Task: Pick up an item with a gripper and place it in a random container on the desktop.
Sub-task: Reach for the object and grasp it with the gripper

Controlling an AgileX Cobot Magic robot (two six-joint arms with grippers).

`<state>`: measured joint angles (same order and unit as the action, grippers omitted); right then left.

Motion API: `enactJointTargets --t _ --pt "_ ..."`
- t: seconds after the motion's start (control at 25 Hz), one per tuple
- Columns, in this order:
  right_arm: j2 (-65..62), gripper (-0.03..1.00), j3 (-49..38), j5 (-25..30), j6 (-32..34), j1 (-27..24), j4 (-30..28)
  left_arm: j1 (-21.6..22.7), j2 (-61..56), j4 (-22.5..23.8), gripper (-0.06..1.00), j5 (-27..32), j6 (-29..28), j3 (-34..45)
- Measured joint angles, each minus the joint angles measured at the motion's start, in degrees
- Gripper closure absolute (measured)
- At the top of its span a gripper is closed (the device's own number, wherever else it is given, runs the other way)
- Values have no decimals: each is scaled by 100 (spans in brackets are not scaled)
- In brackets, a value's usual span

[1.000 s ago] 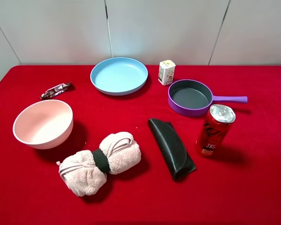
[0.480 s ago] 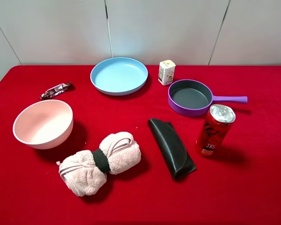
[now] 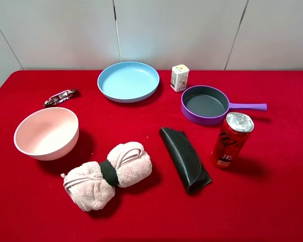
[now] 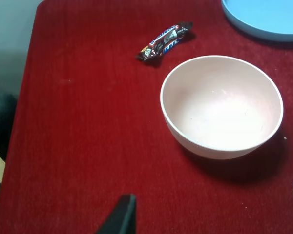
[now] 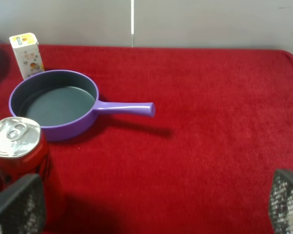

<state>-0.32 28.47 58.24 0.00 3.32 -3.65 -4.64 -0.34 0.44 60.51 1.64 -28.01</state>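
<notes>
The red can (image 3: pixel 231 139) with a silver top stands upright on the red desktop (image 3: pixel 272 191), just in front of the purple pan (image 3: pixel 204 105), whose handle points right. Neither arm shows in the exterior high view. In the right wrist view my right gripper (image 5: pixel 150 204) is open; its fingers stand wide apart, with the can (image 5: pixel 19 146) by one of them and the pan (image 5: pixel 53 105) beyond it. Of my left gripper only one black fingertip (image 4: pixel 121 218) shows, over bare cloth short of the pink bowl (image 4: pixel 222 105).
A blue plate (image 3: pixel 128 81) and a small white-yellow carton (image 3: pixel 180 77) stand at the back. A pink bowl (image 3: pixel 46 132) and a candy bar (image 3: pixel 61 97) lie at the left. A rolled towel (image 3: pixel 108 174) and a black case (image 3: pixel 185 159) lie in front.
</notes>
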Motion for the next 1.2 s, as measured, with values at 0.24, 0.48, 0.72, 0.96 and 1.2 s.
enactJointTargets --t 0.24,0.48,0.72,0.96,1.2 --pt "0 27 0 0 0 0 0 0 0 0 -5 0 0 0" --pt "0 27 0 0 0 0 0 0 0 0 -5 0 0 0" --pt "0 27 0 0 0 0 0 0 0 0 -5 0 0 0" --pt "0 27 0 0 0 0 0 0 0 0 -5 0 0 0" --pt "378 27 25 -42 -130 0 170 0 0 0 -5 0 0 0"
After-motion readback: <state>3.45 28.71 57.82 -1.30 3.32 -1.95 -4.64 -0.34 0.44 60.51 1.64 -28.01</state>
